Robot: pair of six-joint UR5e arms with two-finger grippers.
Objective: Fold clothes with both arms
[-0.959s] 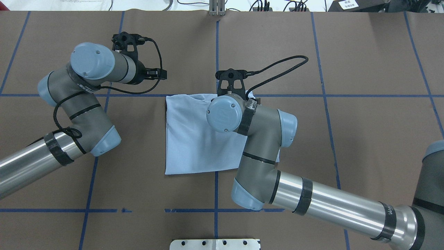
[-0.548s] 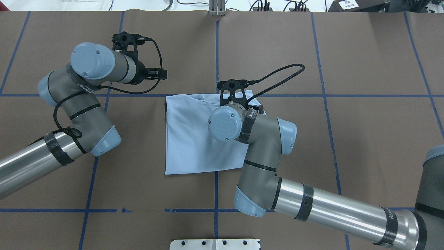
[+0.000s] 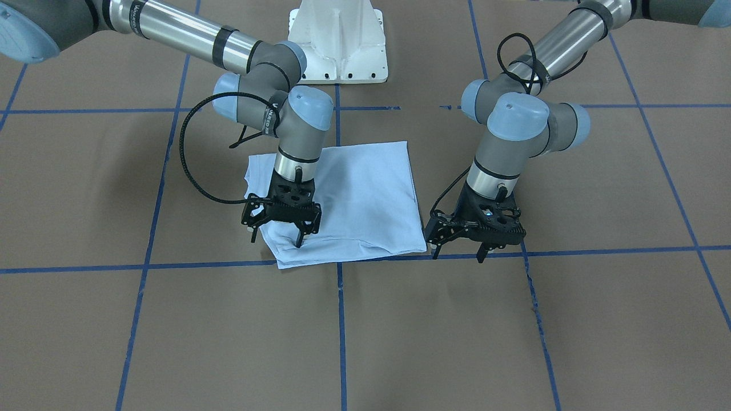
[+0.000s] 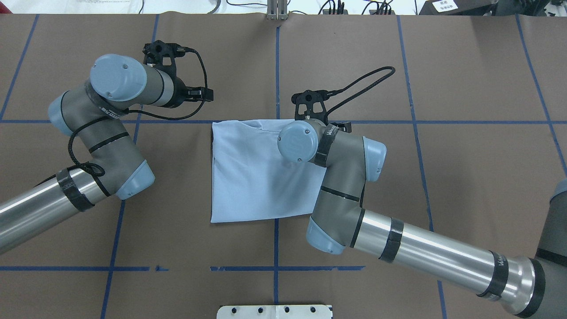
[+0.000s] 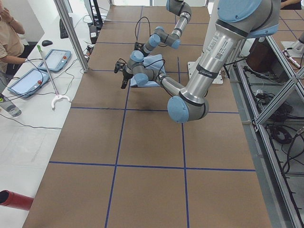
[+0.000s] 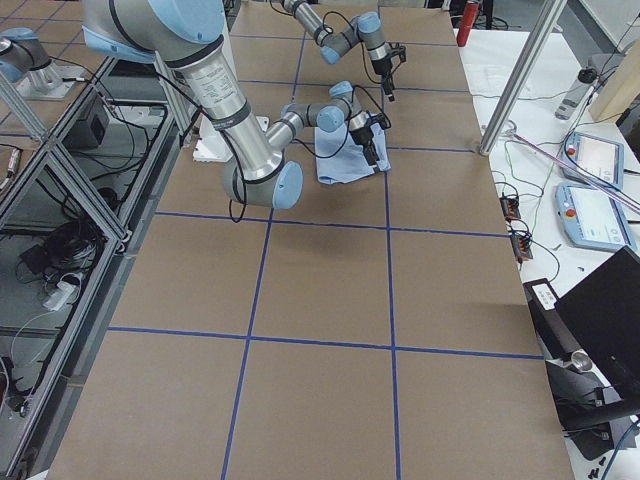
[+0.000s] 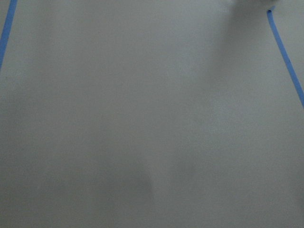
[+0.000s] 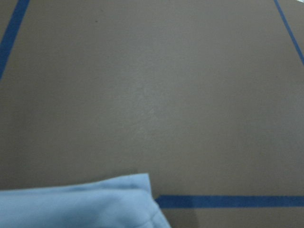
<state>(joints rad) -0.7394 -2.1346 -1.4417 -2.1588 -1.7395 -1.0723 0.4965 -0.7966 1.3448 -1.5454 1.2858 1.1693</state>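
Observation:
The light blue T-shirt (image 4: pixel 252 177) lies folded into a rough rectangle on the brown table (image 4: pixel 465 155); its print and collar are hidden. In the front-facing view my right gripper (image 3: pixel 276 240) stands open over the T-shirt's (image 3: pixel 360 194) far corner. One fingertip (image 3: pixel 298 243) is on the cloth and the other is just off its edge. My left gripper (image 3: pixel 458 255) hangs open just beside the opposite far corner, with nothing between its fingers. The right wrist view shows a corner of the T-shirt (image 8: pixel 71 204) low in the picture.
Blue tape lines (image 4: pixel 443 122) cross the brown table in a grid. The white pedestal base (image 3: pixel 338 40) stands at the robot's side. A person (image 5: pixel 7 42), tablets (image 5: pixel 57 59) and a red cylinder (image 5: pixel 12 199) are beyond the table's edge.
My right arm drew back toward the robot, then swung right and outward along the T-shirt's far edge. The left arm has not moved.

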